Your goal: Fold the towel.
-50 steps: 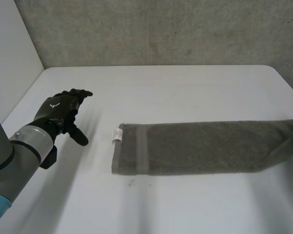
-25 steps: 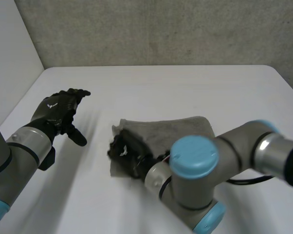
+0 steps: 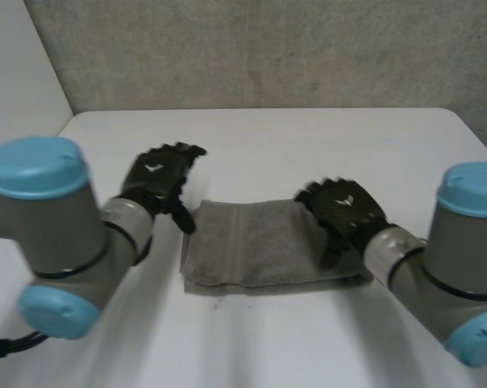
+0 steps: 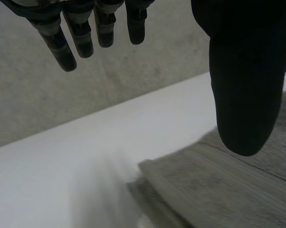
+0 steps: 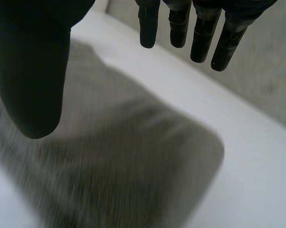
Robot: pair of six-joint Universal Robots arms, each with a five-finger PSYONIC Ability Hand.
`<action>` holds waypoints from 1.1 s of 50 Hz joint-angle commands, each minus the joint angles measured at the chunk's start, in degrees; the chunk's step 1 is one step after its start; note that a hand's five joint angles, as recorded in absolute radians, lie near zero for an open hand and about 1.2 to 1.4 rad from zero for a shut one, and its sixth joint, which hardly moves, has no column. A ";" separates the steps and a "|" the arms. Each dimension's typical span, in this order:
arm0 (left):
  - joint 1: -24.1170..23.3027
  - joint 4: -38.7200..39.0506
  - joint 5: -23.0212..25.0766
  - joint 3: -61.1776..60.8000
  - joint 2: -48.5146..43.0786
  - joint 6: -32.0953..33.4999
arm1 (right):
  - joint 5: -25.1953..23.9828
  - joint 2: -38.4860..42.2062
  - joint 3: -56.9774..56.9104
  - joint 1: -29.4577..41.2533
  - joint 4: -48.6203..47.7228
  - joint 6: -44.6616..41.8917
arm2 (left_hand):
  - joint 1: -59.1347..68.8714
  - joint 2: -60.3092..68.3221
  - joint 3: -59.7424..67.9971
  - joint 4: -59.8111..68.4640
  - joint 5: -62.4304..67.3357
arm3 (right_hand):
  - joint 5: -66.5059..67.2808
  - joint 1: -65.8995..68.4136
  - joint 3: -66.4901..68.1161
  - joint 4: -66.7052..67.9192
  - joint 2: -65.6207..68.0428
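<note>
A: Two layers already: grey towel (image 3: 251, 246) doubled, flat on the counter (image 3: 308, 137) between both hands. Next?
B: Probably squaring up. Match the near edges, slightly offset; press from the middle outward, no dragging.
A: Grip?
B: Straight, apart and empty on both: fingers (image 4: 62, 47) of the left hand (image 3: 154, 182), by the towel's left end; fingers (image 5: 200, 38) of the right hand (image 3: 340, 212), over its right end.
A: Lie?
B: Long axis side to side, hand to hand; short ends toward the arms.

Towel (image 3: 256, 246) lies on table (image 3: 308, 141) between left hand (image 3: 156, 182) and right hand (image 3: 342, 212).
</note>
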 commanded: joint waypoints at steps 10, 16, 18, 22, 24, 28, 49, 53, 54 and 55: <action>-11.50 -0.88 -10.25 4.54 -15.30 6.42 | -0.85 0.32 13.08 -9.43 -11.31 -17.72 | 0.06 0.56 0.47 0.42 -1.47 | 66.49 68.13 67.81 66.72 66.64; -11.59 -0.88 -10.87 2.17 -12.93 6.60 | -0.33 -0.47 8.45 -5.68 -15.29 -21.42 | 0.06 0.56 0.47 0.42 -1.47 | 66.50 68.14 67.82 66.73 66.64; -11.50 -0.97 -11.04 1.73 -11.53 6.60 | 0.03 -0.56 6.05 -2.58 -15.20 -21.69 | 0.06 0.56 0.47 0.42 -1.47 | 66.50 68.14 67.82 66.73 66.64; -10.80 -0.97 -12.09 -0.73 -6.00 6.68 | 1.69 1.80 -0.52 7.24 -15.03 -22.21 | 0.06 0.56 0.47 0.42 -1.47 | 66.50 68.14 67.82 66.73 66.64; -10.02 -0.88 -12.88 -1.70 -3.72 6.68 | 1.70 3.46 -2.37 10.05 -14.85 -22.57 | 0.06 0.56 0.47 0.42 -1.47 | 66.50 68.14 67.82 66.73 66.64; -7.28 -0.97 -15.70 -3.90 0.88 7.12 | 0.82 7.08 -5.81 15.97 -14.15 -24.59 | 0.27 0.78 0.68 0.64 -1.26 | 66.50 68.14 67.82 66.73 66.64; -1.04 -1.41 -17.20 -5.22 8.44 7.30 | 3.88 6.76 -8.37 22.32 -12.13 -17.25 | 0.27 0.78 0.68 0.64 -1.26 | -3.50 -1.86 -2.18 -3.27 -3.36; -3.23 -1.15 -12.90 -1.63 7.39 5.64 | 4.51 2.88 -6.79 17.75 -11.25 -6.19 | 0.27 0.78 0.68 0.64 -1.26 | -3.50 -1.86 -2.18 -3.27 -3.36; -4.37 -1.06 -11.76 -0.31 6.25 4.41 | 4.51 1.04 -6.17 15.72 -9.77 -1.09 | 0.27 0.78 0.68 0.64 -1.26 | -3.50 -1.86 -2.18 -3.27 -3.36; -4.38 -1.06 -11.75 -0.30 6.24 4.40 | 4.51 1.02 -6.17 15.70 -9.75 -1.04 | 0.27 0.78 0.68 0.64 -1.26 | -3.50 -1.86 -2.18 -3.27 -3.36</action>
